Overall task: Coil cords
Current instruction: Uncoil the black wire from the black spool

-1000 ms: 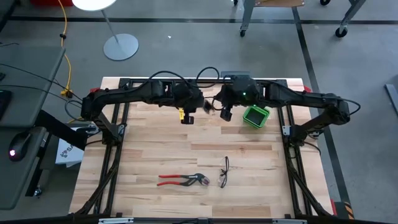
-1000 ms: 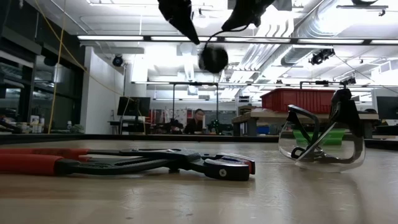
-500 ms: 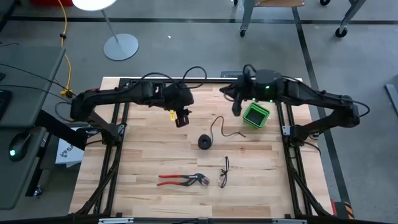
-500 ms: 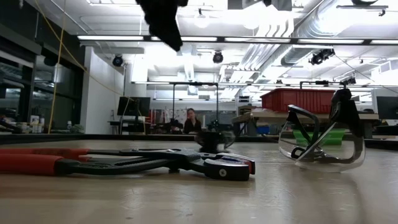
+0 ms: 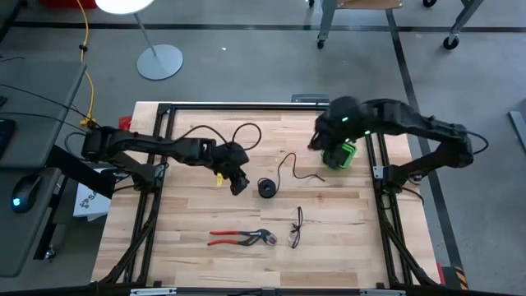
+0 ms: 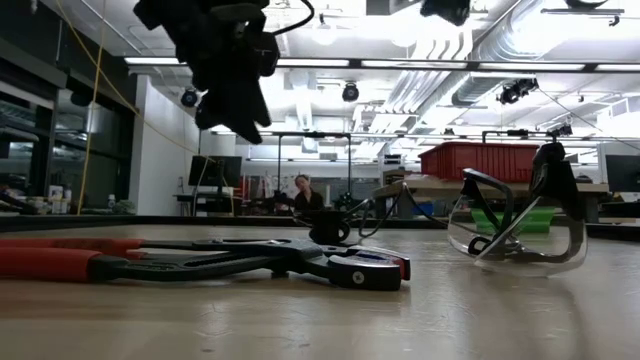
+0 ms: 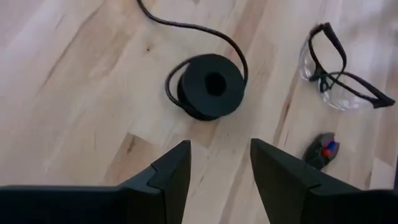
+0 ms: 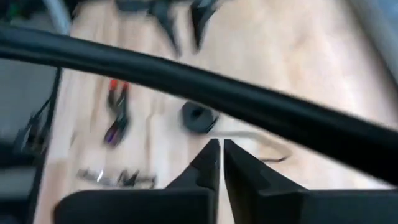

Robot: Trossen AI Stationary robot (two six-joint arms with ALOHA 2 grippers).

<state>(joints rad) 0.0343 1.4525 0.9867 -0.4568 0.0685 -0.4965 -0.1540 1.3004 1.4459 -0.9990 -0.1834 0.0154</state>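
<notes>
The small round black reel (image 5: 267,187) lies flat on the wooden table, near its middle. Its thin black cord (image 5: 289,164) runs off it in a loose curve toward the table's right and lies slack on the wood. In the left wrist view the reel (image 7: 211,86) and the cord (image 7: 186,26) lie just ahead of my fingers. My left gripper (image 5: 238,186) is open and empty, a little above the table just left of the reel; it also shows in the low view (image 6: 235,95). My right gripper (image 5: 315,144) is shut and empty beside the green box (image 5: 339,154).
Red-handled pliers (image 5: 238,238) and clear safety glasses (image 5: 296,227) lie toward the table's near edge, below the reel. The glasses also show in the left wrist view (image 7: 339,62). The green box stands at the table's far right. A dark frame borders the table.
A second ago the reel hung in the air between both grippers; it has fallen to the table and its cord lies spread out beside it. My left gripper has gone toward the near edge and down, ending beside the reel. My right gripper has drawn back toward the table's right, to the green box.
</notes>
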